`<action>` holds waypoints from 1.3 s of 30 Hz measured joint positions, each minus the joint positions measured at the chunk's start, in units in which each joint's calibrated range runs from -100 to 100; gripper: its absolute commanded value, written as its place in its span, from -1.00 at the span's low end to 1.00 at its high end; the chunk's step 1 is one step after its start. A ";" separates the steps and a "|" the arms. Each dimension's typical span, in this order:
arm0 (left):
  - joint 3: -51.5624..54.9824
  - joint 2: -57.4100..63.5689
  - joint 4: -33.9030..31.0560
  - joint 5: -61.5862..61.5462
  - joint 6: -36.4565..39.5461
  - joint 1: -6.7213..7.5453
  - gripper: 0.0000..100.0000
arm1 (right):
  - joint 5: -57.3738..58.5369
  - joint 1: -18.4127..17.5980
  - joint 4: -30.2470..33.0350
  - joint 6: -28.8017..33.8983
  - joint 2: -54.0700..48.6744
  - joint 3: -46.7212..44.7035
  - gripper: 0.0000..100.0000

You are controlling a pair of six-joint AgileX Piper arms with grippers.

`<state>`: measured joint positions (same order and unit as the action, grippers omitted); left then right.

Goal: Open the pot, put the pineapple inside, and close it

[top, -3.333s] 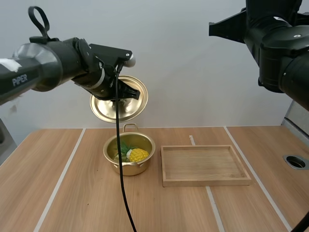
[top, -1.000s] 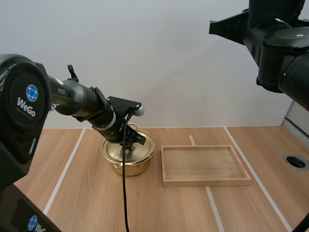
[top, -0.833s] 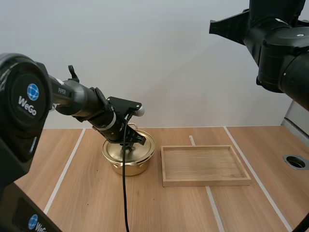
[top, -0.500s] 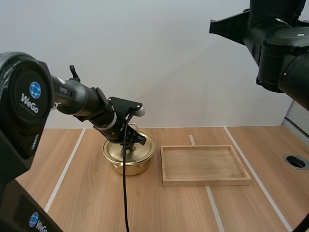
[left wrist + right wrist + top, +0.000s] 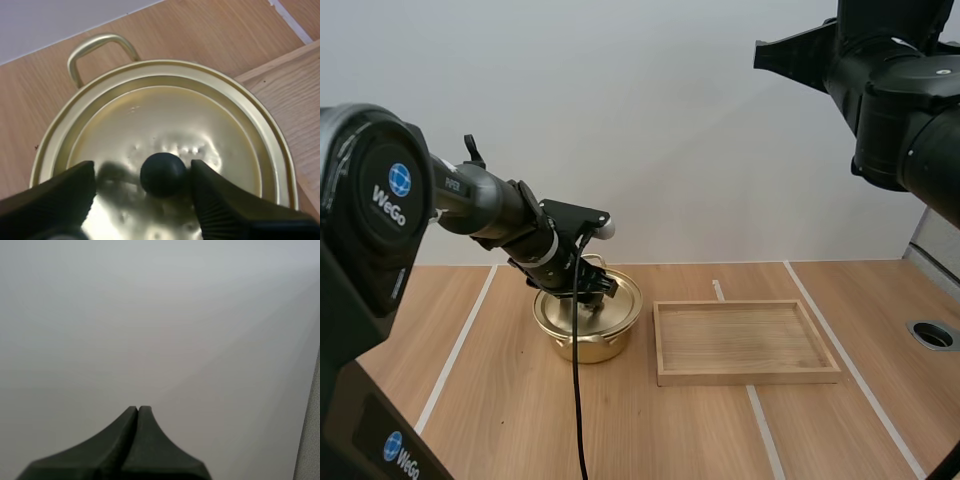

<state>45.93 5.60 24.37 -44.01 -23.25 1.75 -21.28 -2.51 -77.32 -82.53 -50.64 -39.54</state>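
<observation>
Pot (image 5: pixel 585 335) sits on the tabletop (image 5: pixel 500 420), at nine o'clock from the tray (image 5: pixel 745 375). Left pincer (image 5: pixel 142 170) stands open astride the knob (image 5: pixel 163 174) of the lid (image 5: pixel 165 115); a skewed withdrawal could snag it and unseat the lid. Right pincer (image 5: pixel 137 410) is closed, empty.
</observation>
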 measured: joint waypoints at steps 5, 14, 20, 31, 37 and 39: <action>-2.88 -0.43 -2.30 -3.24 1.91 0.00 1.00 | 0.00 0.00 0.00 0.00 0.00 0.00 -1.00; -10.87 -0.07 -3.07 -9.39 4.68 0.00 1.00 | 0.00 0.00 -0.12 0.00 0.00 0.00 -1.00; -16.09 4.34 -3.07 -9.74 5.32 0.00 1.00 | 0.00 0.00 -0.12 0.00 0.00 0.00 -1.00; -21.80 17.57 -3.07 -7.11 5.53 0.00 0.32 | 0.00 0.00 -0.12 -0.09 0.00 0.00 -1.00; -21.89 25.14 -3.07 -1.70 5.71 0.00 0.17 | 2.21 0.00 -0.12 -0.67 0.00 0.00 -1.00; -21.89 27.46 -3.07 -0.68 5.81 0.00 -0.13 | 2.80 0.00 -0.12 -0.81 0.00 0.00 -1.00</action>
<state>24.04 33.06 21.30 -44.70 -17.44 1.75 -18.48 -2.51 -77.44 -83.34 -50.64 -39.54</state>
